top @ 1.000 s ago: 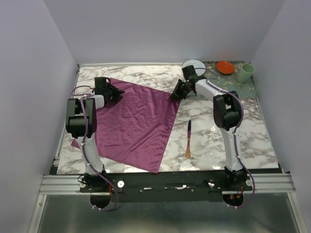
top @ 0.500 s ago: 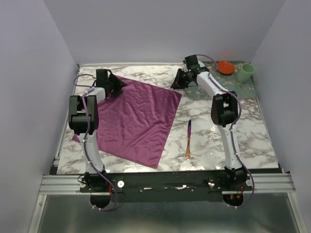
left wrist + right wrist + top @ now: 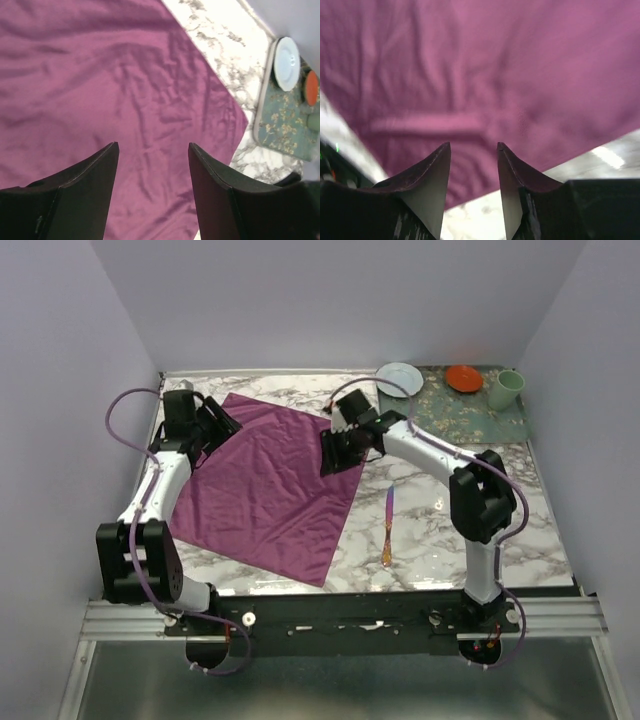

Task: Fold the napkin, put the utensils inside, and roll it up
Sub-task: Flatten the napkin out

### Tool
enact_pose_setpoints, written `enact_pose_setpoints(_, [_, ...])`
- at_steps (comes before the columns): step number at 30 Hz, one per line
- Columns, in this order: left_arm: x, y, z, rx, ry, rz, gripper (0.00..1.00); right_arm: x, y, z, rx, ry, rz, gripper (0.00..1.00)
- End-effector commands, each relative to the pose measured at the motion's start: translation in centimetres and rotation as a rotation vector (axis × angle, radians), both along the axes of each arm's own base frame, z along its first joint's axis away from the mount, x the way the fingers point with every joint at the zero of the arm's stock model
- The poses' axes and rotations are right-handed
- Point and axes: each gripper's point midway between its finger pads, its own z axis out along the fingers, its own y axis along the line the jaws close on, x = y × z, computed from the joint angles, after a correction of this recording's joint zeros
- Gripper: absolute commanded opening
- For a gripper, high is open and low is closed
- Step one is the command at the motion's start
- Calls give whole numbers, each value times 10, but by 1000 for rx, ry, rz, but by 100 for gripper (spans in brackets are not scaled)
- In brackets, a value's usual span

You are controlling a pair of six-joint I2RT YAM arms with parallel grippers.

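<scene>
No legible text, label, brand, number or sign in any view. Plain and unmarked: the deep plum-purple cloth napkin [image 3: 270, 490], the white-and-grey marbled desk [image 3: 450, 540], the green floral mat [image 3: 470, 418] at the desk's far right corner.

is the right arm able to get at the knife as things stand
Probably yes: the knife lies bare on the marble table just right of the napkin, nothing over it, and the right gripper hovers nearby, open and empty.
</scene>
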Motion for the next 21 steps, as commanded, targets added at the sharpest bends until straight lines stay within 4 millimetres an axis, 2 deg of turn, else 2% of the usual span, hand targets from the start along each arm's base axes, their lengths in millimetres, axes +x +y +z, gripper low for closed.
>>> enact_pose_setpoints(1, [-61, 36, -17, 75, 75, 102, 67, -101, 26, -24, -50, 55, 187, 48])
enact_pose_setpoints(3, [-74, 46, -23, 80, 84, 156, 67, -136, 42, -31, -62, 66, 266, 45])
enact_pose_setpoints(4, [-79, 50, -17, 76, 67, 191, 67, -143, 45, -34, -71, 68, 275, 37])
enact_pose_setpoints(5, [-85, 53, -20, 79, 85, 205, 67, -154, 45, -42, -80, 84, 288, 33])
enact_pose_setpoints(7, [-92, 66, -22, 110, 101, 261, 67, -170, 58, -45, -43, 103, 317, 25])
enact_pose_setpoints(8, [-97, 71, -25, 117, 119, 283, 67, -178, 60, -50, -32, 125, 332, 24])
enact_pose_setpoints(9, [-101, 73, -29, 113, 134, 295, 67, -181, 63, -53, -28, 117, 338, 24])
enact_pose_setpoints(10, [-104, 85, -32, 124, 147, 339, 67, -180, 61, -57, -32, 118, 323, 24])
enact_pose_setpoints(14, [-124, 109, -51, 102, 251, 447, 67, -183, 51, -83, -75, 140, 294, 23])
enact_pose_setpoints(19, [-144, 134, -75, 68, 327, 556, 65, -179, 32, -110, -146, 154, 247, 21])
enact_pose_setpoints(21, [-153, 146, -81, 76, 347, 614, 64, -173, 23, -114, -153, 159, 217, 21])
